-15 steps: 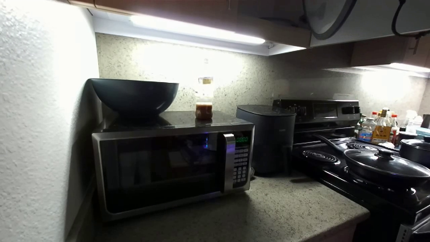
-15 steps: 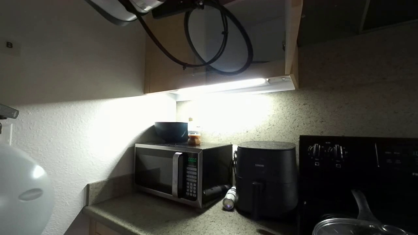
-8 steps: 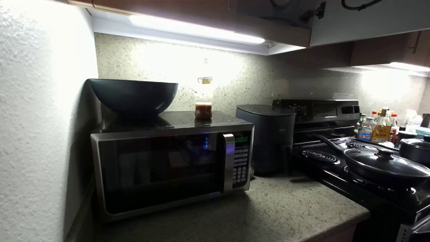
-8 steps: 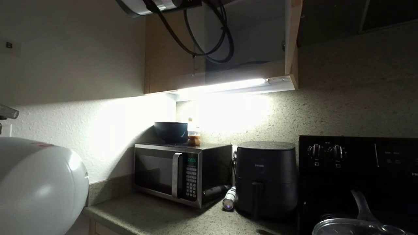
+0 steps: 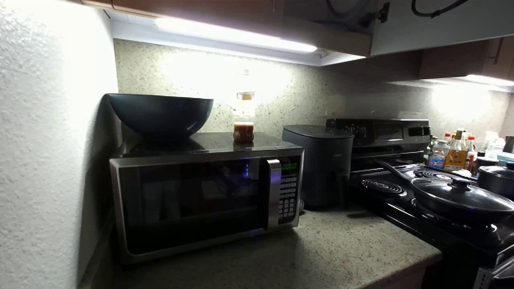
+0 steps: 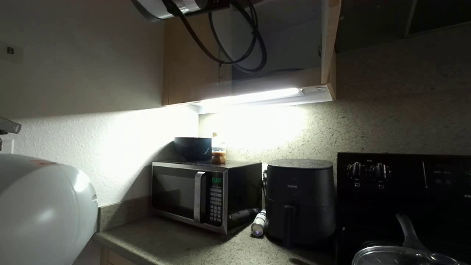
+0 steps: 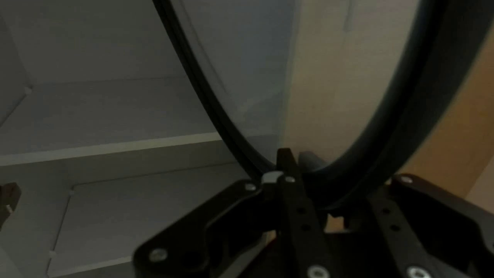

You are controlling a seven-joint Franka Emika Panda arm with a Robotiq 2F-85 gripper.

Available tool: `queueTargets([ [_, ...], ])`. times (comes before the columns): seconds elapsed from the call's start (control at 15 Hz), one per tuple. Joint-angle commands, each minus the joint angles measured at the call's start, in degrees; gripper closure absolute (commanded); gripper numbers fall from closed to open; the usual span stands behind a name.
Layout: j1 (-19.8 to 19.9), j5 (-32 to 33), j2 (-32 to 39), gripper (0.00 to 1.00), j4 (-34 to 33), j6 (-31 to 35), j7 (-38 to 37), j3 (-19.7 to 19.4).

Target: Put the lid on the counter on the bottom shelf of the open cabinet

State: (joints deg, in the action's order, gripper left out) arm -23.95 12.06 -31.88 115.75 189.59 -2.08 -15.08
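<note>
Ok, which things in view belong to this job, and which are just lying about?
Part of the job:
lid, gripped by the hand
open cabinet
counter

Just lying about:
dark bowl
clear bottle
microwave
black air fryer
covered pan
clustered bottles

It was a kitchen: a microwave [image 5: 192, 196] and an air fryer [image 6: 300, 195] stood on a speckled bench [image 5: 333, 245] below an open wall cabinet [image 6: 283, 44], beside a coil-burner stove [image 5: 385, 200].

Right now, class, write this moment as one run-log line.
jaws: closed on lid; lid: held high at open cabinet; placement: not yet done; bowl: on microwave
</note>
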Motion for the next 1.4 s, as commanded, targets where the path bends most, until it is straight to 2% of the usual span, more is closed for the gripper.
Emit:
queueTargets([
  [0.0,5.82,1.61,5.11,0.96,-2.99,3.01,1.55,0.77],
  [0.27,6.11,4.49,9.88,0.96,-7.69,2.38,2.91,-0.85],
  [0.47,3.2,7.91,13.71,0.96,-13.47,0.96,5.8,-2.59],
  [0.67,-3.29,10.58,16.8,0.96,-18.19,-0.66,9.14,-6.11],
  [0.8,-8.96,9.93,17.68,0.96,-19.41,-2.82,10.3,-9.21],
  [0.87,-4.58,9.38,16.2,0.89,-16.5,-1.27,7.48,-6.36],
  [1.0,-7.95,9.39,17.42,0.89,-17.85,-2.02,8.07,-8.2],
  [1.2,-8.48,9.39,17.7,0.89,-18.28,-2.09,8.11,-8.74],
  [1.27,-8.48,9.38,17.7,0.96,-18.33,-2.09,8.12,-8.87],
  [1.33,-8.19,9.4,18.31,0.96,-18.45,-1.67,8.14,-9.25],
])
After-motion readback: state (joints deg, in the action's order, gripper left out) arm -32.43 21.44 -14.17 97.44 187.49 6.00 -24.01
